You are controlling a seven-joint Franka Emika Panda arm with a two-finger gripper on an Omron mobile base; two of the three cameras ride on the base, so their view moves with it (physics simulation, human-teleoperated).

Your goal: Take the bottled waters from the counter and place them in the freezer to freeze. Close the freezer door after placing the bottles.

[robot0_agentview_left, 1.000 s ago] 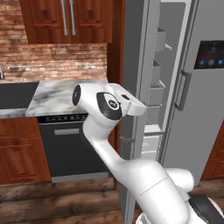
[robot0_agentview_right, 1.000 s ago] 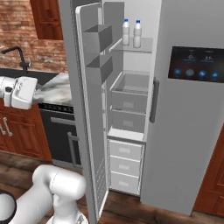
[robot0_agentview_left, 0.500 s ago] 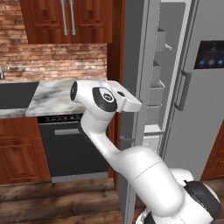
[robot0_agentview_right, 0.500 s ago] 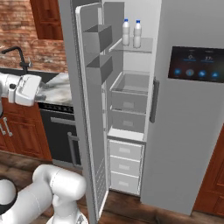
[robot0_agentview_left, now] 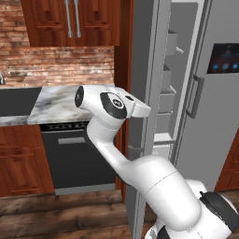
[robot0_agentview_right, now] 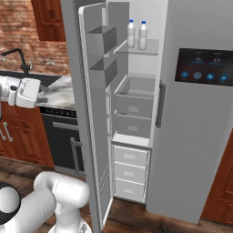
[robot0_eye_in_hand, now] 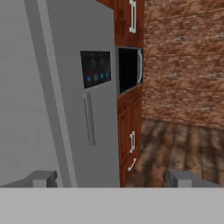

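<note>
The white arm rises in the foreground, its end effector (robot0_eye_in_hand: 111,179) empty with both fingers spread wide apart — nothing between them. In the hand view it looks past the edge of the freezer door (robot0_eye_in_hand: 26,87) toward the neighbouring door with the blue-lit dispenser panel (robot0_eye_in_hand: 95,68), and wood cabinets and a brick wall lie beyond. In the right base view the hand sits over the marble counter (robot0_agentview_right: 61,88), to the left of the freezer door and on its outer side.

Beyond the arm, the freezer door (robot0_agentview_right: 88,113) stands swung fully open, its grey bins facing the compartment. Inside the freezer (robot0_agentview_right: 134,113), drawers and shelves are exposed. Farthest back and highest, the two bottled waters (robot0_agentview_right: 137,34) stand upright side by side, just beside each other, on the freezer's top shelf (robot0_agentview_right: 152,45), blue caps up. The stretch of counter left of the freezer door carries no bottle that can be made out.

On this showing the placing appears finished: both bottles are in the freezer. What looks to be left is the last part — swinging the freezer door shut. With the hand already on the door's outer side, a push against that panel seems the likely next step.
</note>
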